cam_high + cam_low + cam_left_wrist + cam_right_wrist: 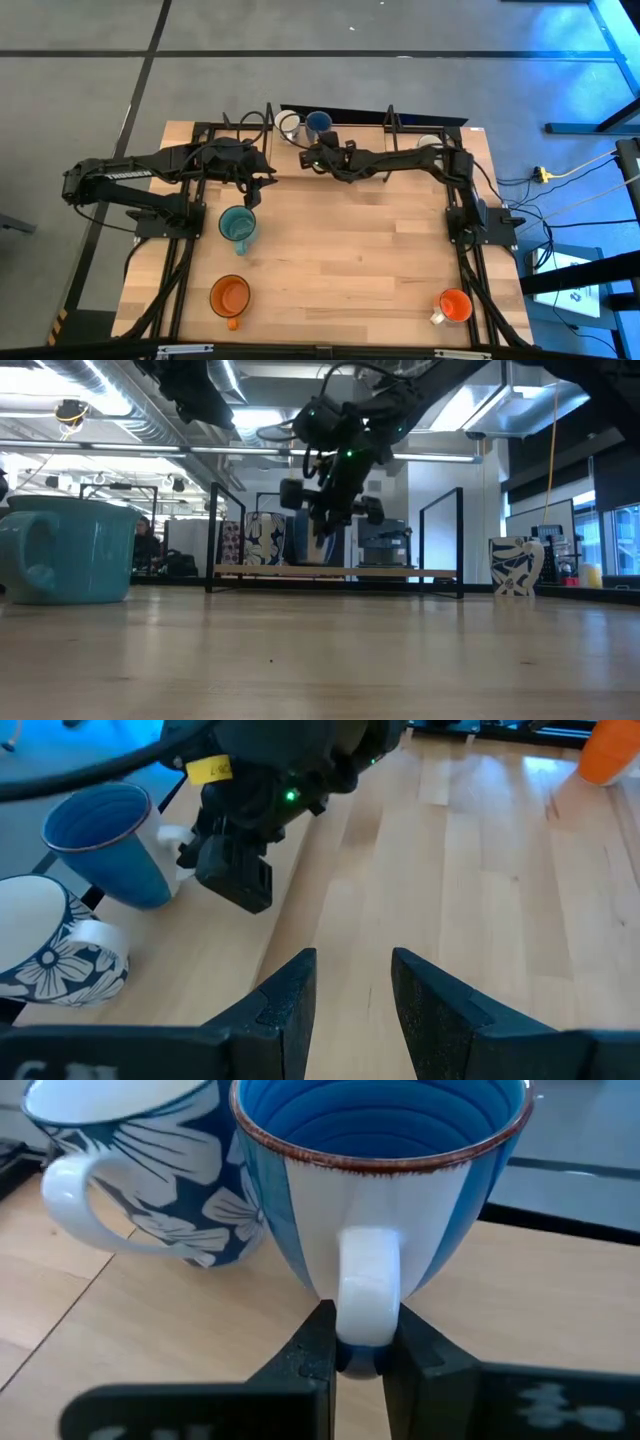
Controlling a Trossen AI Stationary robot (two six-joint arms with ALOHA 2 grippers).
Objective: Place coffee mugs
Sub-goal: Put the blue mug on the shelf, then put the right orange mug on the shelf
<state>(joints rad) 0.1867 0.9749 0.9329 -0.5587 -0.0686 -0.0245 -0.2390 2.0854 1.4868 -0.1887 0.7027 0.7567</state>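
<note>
Mugs are spread over the wooden table [350, 250]. Nearest the front edge, two orange mugs [230, 296] [455, 306] are seen, one at each front corner. Farther back, on the left side, a teal mug [237, 225] stands upright, and just behind it the left gripper [252, 190] is held above the table with its fingers apart and nothing between them. At the far edge, the blue mug [380, 1175] stands upright, touching or just beside a flower-patterned mug [140, 1165]. Its white handle [366, 1285] is clamped between the fingers of the right gripper [360, 1352], which is reached in from the right.
</note>
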